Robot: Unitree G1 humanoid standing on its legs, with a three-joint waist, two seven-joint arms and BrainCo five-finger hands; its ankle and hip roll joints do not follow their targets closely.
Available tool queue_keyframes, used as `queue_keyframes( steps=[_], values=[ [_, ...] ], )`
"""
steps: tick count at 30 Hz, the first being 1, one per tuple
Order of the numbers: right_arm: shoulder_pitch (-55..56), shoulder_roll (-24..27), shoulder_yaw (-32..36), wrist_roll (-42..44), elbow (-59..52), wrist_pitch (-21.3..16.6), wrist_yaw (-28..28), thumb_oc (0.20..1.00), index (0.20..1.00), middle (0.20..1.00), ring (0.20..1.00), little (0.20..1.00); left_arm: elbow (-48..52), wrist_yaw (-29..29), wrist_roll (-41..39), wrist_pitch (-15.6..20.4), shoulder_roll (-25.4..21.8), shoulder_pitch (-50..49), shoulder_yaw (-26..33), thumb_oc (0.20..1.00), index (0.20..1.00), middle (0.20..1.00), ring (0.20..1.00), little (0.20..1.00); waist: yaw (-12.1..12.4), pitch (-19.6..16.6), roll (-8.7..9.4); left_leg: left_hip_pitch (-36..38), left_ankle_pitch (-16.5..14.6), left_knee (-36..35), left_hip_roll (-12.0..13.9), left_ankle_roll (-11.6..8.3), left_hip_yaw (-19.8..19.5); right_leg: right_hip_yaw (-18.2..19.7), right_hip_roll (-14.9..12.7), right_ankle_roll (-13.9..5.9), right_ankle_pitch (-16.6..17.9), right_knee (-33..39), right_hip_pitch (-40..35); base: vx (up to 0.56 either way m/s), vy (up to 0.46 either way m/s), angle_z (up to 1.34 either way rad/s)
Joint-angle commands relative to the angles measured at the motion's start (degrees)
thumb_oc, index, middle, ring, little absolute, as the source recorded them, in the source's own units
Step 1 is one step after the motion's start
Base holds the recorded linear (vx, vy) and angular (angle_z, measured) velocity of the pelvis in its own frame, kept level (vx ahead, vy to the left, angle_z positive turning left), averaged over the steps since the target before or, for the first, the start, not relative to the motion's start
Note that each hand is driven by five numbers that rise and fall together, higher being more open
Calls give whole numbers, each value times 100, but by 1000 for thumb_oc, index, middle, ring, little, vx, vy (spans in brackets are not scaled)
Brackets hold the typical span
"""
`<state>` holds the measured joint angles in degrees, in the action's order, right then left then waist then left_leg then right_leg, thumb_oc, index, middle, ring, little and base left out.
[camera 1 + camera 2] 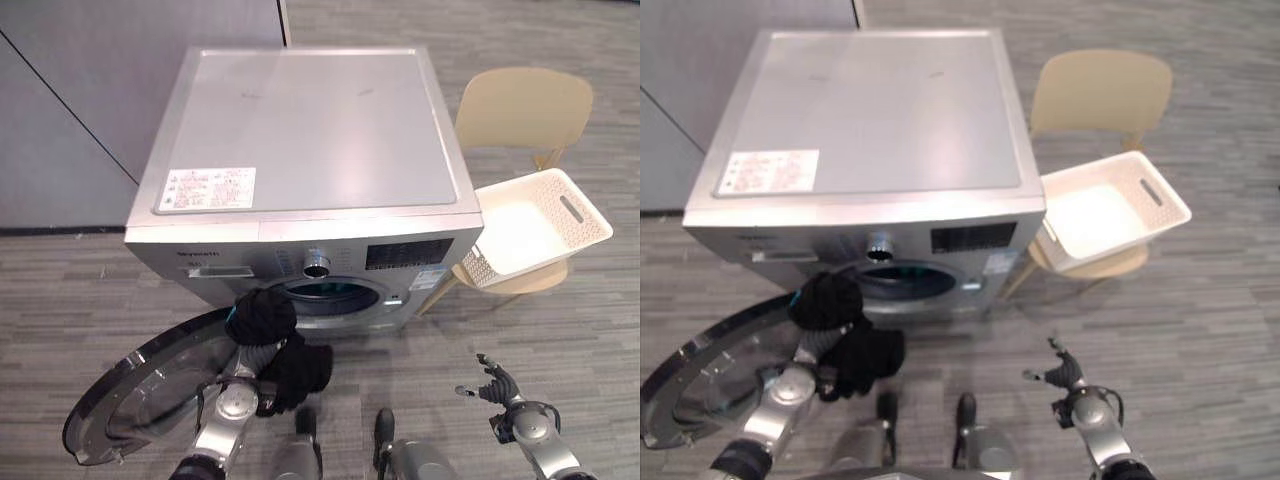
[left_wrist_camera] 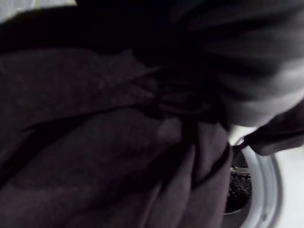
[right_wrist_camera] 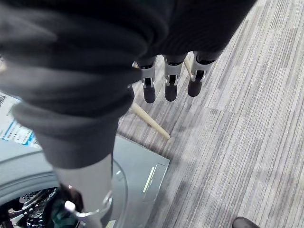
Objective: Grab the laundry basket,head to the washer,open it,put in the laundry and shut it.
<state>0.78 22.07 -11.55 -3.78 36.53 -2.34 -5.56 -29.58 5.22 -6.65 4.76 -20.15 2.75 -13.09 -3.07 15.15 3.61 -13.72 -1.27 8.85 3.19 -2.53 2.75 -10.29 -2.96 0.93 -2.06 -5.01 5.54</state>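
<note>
The silver washer stands in front of me with its round door swung open to my left and the drum opening showing. My left hand hovers just before the opening, shut on a black garment that hangs down from it. The left wrist view is covered by this dark cloth, with the drum's rim at one edge. The white laundry basket rests tilted on a beige chair right of the washer. My right hand is held low at the right, open, with straight fingers.
A grey wall panel stands behind the washer on the left. The chair's wooden legs reach the striped grey carpet beside the washer's right front corner. The open door takes up the floor space at my lower left.
</note>
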Motion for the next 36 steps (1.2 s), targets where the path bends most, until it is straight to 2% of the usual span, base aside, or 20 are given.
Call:
queue_keyframes(
  steps=[1, 4, 5, 6, 8, 11, 12, 14, 15, 16, 21, 22, 23, 25, 26, 28, 29, 30, 33, 36],
  values=[
    [-280, 36, -14, 313, -105, -185, -198, 1000, 1000, 1000, 1000, 1000, 496, 288, -195, 347, -205, 207, -28, 200, 200, 200, 200, 200, 151, 248, 162, -140, -462, 600, -36, -19, 179, 196, -146, -441, -393, -652, 700, -136, 119, -74],
    [-587, -23, -120, 538, -374, -194, -369, 1000, 1000, 1000, 1000, 1000, 600, 614, -195, 456, -261, 710, -121, 200, 200, 200, 200, 200, 148, 527, 166, -1034, -778, 1397, -22, 236, 494, 510, -205, -370, -488, -1681, 2008, -178, 168, -64],
    [-587, -23, -119, 538, -374, -194, -369, 1000, 1000, 1000, 1000, 1000, 599, 614, -195, 457, -261, 712, -121, 200, 200, 200, 200, 200, 149, 518, 165, -1051, -783, 1408, -20, 236, 494, 511, -205, -370, -491, -1690, 2024, -43, 36, -54],
    [-677, -15, -130, 567, -554, -220, -475, 1000, 1000, 1000, 1000, 1000, 699, 794, -192, 505, -261, 971, -176, 200, 200, 200, 200, 200, 123, 601, 142, -1478, -1140, 1986, 50, 273, 495, 542, -233, -368, -745, -2166, 2453, -29, -4, -19],
    [-744, 11, -130, 585, -623, -227, -527, 1000, 1000, 1000, 1000, 1000, 720, 869, -140, 506, -277, 1109, -183, 200, 200, 200, 200, 200, 89, 627, 137, -1681, -1218, 2202, 95, 287, 501, 590, -232, -345, -800, -2345, 2687, -66, -12, -7],
    [-1030, 59, -134, 623, -1004, -321, -773, 1000, 1000, 1000, 1000, 1000, 936, 1423, 192, 519, -356, 1937, -249, 200, 200, 200, 200, 200, -34, 756, 69, -2871, -1570, 3487, 287, 349, 493, 628, -273, -223, -1093, -3430, 3875, -173, -66, -5],
    [-1150, 89, -168, 591, -1227, -375, -858, 1000, 1000, 1000, 1000, 1000, 969, 1678, 297, 494, -373, 2375, -283, 200, 200, 200, 200, 200, -112, 773, 11, -3534, -1763, 4140, 383, 381, 474, 694, -255, -147, -1283, -4027, 4545, -133, -44, -18],
    [-1200, 93, -162, 583, -1323, -411, -898, 1000, 1000, 1000, 1000, 1000, 924, 1885, 418, 469, -446, 2669, -328, 200, 200, 200, 200, 200, -157, 751, -30, -3903, -1873, 4463, 432, 401, 446, 717, -217, -125, -1382, -4328, 4921, -67, -29, -16],
    [-1233, 99, -170, 642, -1556, -537, -944, 1000, 1000, 1000, 1000, 1000, 745, 2205, 509, 410, -639, 3279, -358, 200, 200, 200, 200, 200, -263, 791, -87, -4446, -2021, 4962, 549, 481, 384, 758, -179, -114, -1523, -4815, 5493, -25, -14, -14],
    [-1241, 99, -163, 642, -1558, -535, -943, 1000, 1000, 1000, 1000, 1000, 728, 2209, 506, 415, -638, 3302, -364, 200, 200, 200, 200, 200, -258, 771, -95, -4504, -2040, 5005, 557, 482, 375, 755, -176, -113, -1538, -4850, 5545, -41, -23, -24],
    [-1338, 224, -176, 697, -1904, -781, -902, 1000, 1000, 1000, 1000, 1000, 63, 2720, 630, 324, -1705, 4915, -561, 200, 200, 200, 200, 200, -437, 791, -274, -5507, -2337, 5944, 782, 616, 172, 830, -77, -52, -1797, -5685, 6531, 14, -31, -21],
    [-1360, 299, -163, 782, -2012, -919, -858, 1000, 1000, 1000, 1000, 1000, -305, 2970, 767, 247, -2185, 5601, -754, 200, 200, 200, 200, 200, -516, 779, -316, -5757, -2418, 6196, 821, 636, 126, 834, -28, -45, -1859, -5913, 6794, 43, -45, -17],
    [-1373, 288, -151, 785, -2011, -921, -856, 1000, 1000, 1000, 1000, 1000, -341, 2975, 758, 258, -2188, 5652, -787, 200, 200, 200, 200, 200, -506, 780, -311, -5789, -2428, 6221, 822, 635, 118, 830, -29, -45, -1869, -5936, 6823, 50, -39, -11],
    [-1375, 390, -173, 904, -2118, -1030, -778, 1000, 1000, 1000, 1000, 1000, -805, 3136, 931, 154, -2629, 6312, -1122, 200, 200, 200, 200, 200, -589, 772, -344, -5957, -2476, 6412, 840, 634, 96, 843, 4, -46, -1904, -6098, 6999, 48, -27, -5],
    [-1403, 527, -190, 1023, -2182, -1149, -722, 1000, 1000, 1000, 1000, 1000, -1335, 3256, 1045, 42, -3007, 7085, -1561, 200, 200, 200, 200, 200, -652, 778, -366, -6121, -2521, 6579, 866, 636, 61, 827, 8, -46, -1952, -6241, 7145, 44, -27, -4],
    [-1405, 563, -186, 1073, -2228, -1200, -676, 1000, 1000, 1000, 1000, 1000, -1497, 3299, 1005, 59, -3076, 7406, -1741, 200, 200, 200, 200, 200, -664, 804, -357, -6206, -2541, 6650, 880, 633, 43, 820, 14, -48, -1956, -6296, 7232, 18, -12, -1],
    [-1393, 638, -194, 1189, -2271, -1234, -653, 1000, 1000, 1000, 1000, 1000, -1726, 3297, 846, 52, -3202, 7764, -1874, 1000, 1000, 1000, 1000, 1000, -698, 813, -367, -6318, -2546, 6719, 875, 622, 11, 807, 27, -49, -1954, -6363, 7328, 0, 0, 0],
    [-1398, 632, -187, 1193, -2274, -1232, -650, 1000, 1000, 1000, 1000, 1000, -1745, 3294, 837, 58, -3202, 7797, -1899, 1000, 1000, 1000, 1000, 1000, -693, 815, -362, -6329, -2547, 6725, 875, 621, 8, 805, 27, -49, -1955, -6367, 7337, 0, 0, 0],
    [-1439, 851, -217, 1316, -2244, -1238, -489, 1000, 1000, 1000, 1000, 1000, -2323, 2910, 962, -32, -3458, 8429, -2566, 1000, 1000, 1000, 1000, 1000, -711, 817, -373, -6537, -2546, 6878, 891, 605, -43, 760, 51, -62, -1917, -6435, 7498, 0, 0, 0],
    [-1432, 842, -243, 1326, -2208, -1223, -464, 1000, 1000, 1000, 1000, 1000, -2456, 2726, 891, -9, -3345, 8394, -2576, 1000, 1000, 1000, 1000, 1000, -691, 785, -370, -6617, -2533, 6921, 871, 597, -74, 718, 56, -57, -1913, -6476, 7552, 2, -4, -1]
  ],
)
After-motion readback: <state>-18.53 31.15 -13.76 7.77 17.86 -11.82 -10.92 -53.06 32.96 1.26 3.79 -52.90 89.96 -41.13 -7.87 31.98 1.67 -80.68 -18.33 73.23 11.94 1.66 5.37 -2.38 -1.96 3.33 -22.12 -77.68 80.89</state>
